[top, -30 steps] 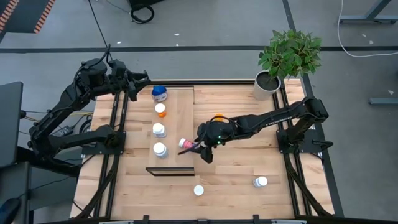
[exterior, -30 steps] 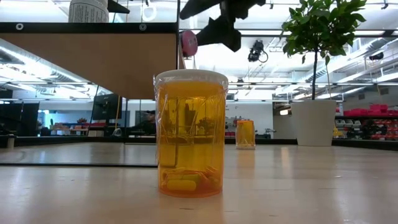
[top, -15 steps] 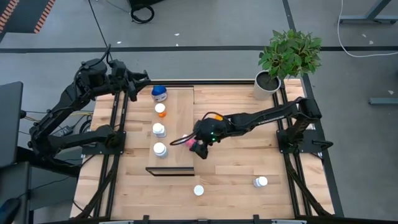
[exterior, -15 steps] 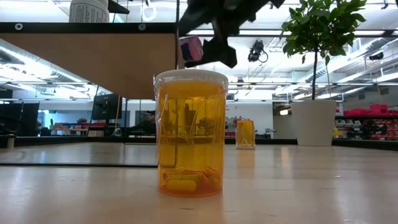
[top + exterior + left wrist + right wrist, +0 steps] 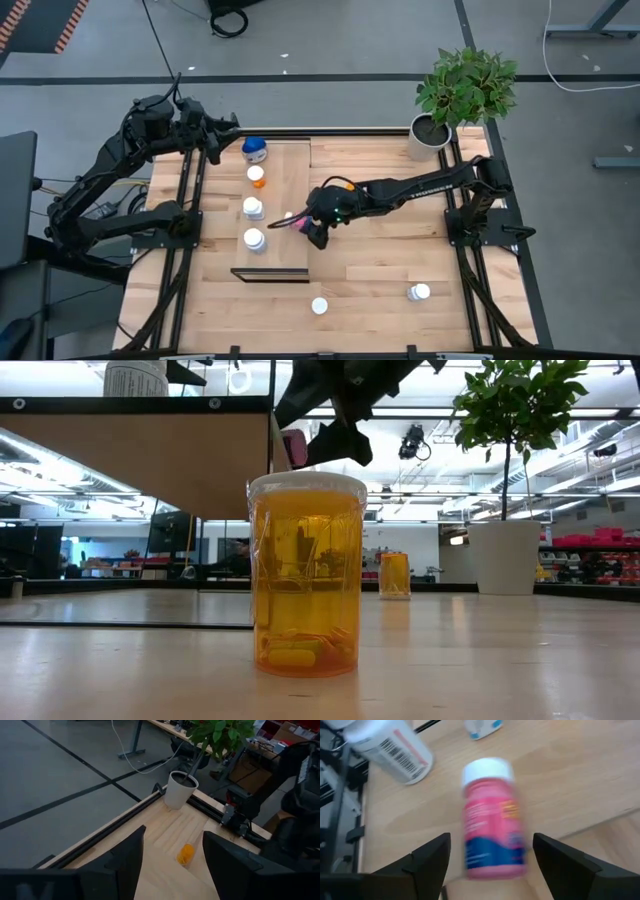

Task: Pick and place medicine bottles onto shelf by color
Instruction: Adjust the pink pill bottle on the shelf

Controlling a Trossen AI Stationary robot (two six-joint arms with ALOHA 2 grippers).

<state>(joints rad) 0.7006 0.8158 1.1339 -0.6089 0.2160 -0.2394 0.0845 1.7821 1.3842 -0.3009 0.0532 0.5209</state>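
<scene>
The right gripper (image 5: 305,226) is open around a pink bottle (image 5: 492,822) over the shelf (image 5: 290,185), its two dark fingers (image 5: 427,857) spread wide enough to take the bottle's body between them, the lower part of the body sitting in the gap. In the right wrist view the bottle's long axis runs straight out from the jaws, white cap leading, so the cap points away from the wrist toward the row already standing on the board. Seen from above, that puts the cap at about 9 o'clock from the gripper and the arm trailing off toward 3 o'clock. Whether the bottle touches the board cannot be told; the low view shows it up near the shelf's edge.

Just beyond, toward 9 o'clock, stand two white bottles (image 5: 253,207), with an orange bottle (image 5: 256,176) and a blue bottle (image 5: 254,150) farther along at 12 o'clock. The free strip of shelf lies beneath the gripper, beside the white pair.

The left gripper (image 5: 172,862) waits at the far left corner of the table, fingers parted and holding nothing. The right arm is far the nearer, so the placement looks to be its job.
</scene>
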